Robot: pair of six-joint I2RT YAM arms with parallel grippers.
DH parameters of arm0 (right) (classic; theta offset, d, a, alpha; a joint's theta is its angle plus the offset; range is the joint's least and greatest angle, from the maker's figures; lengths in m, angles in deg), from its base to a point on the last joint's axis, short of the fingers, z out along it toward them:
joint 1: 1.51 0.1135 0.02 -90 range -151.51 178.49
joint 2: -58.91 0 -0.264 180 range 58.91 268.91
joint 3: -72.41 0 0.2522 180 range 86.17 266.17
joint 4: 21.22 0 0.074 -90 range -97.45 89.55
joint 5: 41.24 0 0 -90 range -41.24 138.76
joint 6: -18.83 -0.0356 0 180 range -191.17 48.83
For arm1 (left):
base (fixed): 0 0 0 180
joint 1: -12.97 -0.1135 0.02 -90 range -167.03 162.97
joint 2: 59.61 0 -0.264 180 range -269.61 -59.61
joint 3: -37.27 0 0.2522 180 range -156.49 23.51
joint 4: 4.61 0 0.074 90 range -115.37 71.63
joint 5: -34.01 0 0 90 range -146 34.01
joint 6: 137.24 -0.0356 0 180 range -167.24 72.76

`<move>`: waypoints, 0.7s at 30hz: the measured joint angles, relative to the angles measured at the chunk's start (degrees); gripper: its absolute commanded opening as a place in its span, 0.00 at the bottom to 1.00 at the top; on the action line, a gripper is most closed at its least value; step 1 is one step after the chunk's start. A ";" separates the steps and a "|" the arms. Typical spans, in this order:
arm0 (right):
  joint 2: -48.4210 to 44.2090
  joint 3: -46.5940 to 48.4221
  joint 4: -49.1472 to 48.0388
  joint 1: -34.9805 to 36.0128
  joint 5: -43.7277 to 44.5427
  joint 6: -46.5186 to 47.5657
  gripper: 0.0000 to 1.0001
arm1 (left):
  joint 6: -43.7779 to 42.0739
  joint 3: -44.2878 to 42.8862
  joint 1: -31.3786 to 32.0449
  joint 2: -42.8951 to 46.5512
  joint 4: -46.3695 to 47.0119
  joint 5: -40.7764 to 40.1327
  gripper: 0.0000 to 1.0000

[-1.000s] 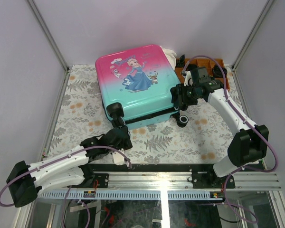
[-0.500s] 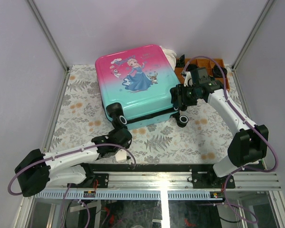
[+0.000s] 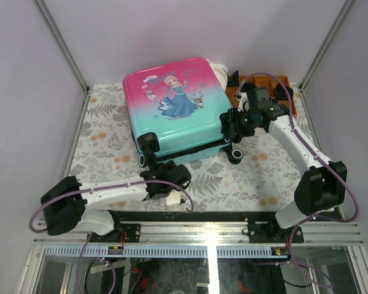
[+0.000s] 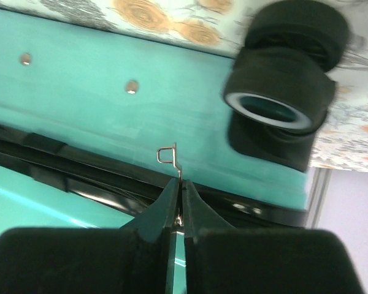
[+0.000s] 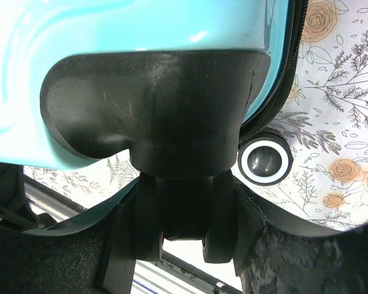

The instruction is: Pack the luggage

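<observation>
The luggage (image 3: pixel 172 104), a pink-to-teal hard shell with a princess print, lies closed and flat at the back of the table. My left gripper (image 3: pixel 167 165) is at its near edge, just right of the front-left wheel (image 3: pixel 148 141). In the left wrist view this gripper (image 4: pixel 179 184) is shut on the thin metal zipper pull (image 4: pixel 169 154), which sticks out over the black zipper seam (image 4: pixel 80 177). My right gripper (image 3: pixel 230 126) is at the front-right corner. Its jaws (image 5: pixel 184 245) are shut on either side of a black wheel (image 5: pixel 185 211) under the teal shell (image 5: pixel 141 24).
An orange compartment tray (image 3: pixel 276 82) stands behind the right arm at the back right. A white cloth bundle (image 3: pixel 219 68) lies behind the suitcase. A second right-hand wheel (image 5: pixel 265 160) rests on the floral tablecloth (image 3: pixel 233 177). Metal frame posts mark the table's corners.
My left arm has swung right along the suitcase's near edge, and its jaws have gone from open to shut on the zipper pull. The right arm and the suitcase have not moved.
</observation>
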 measured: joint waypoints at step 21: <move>-0.90 -1.88 -2.21 -0.42 -1.42 -1.25 0.00 | -1.79 -27.82 1.51 -29.49 9.86 2.19 0.00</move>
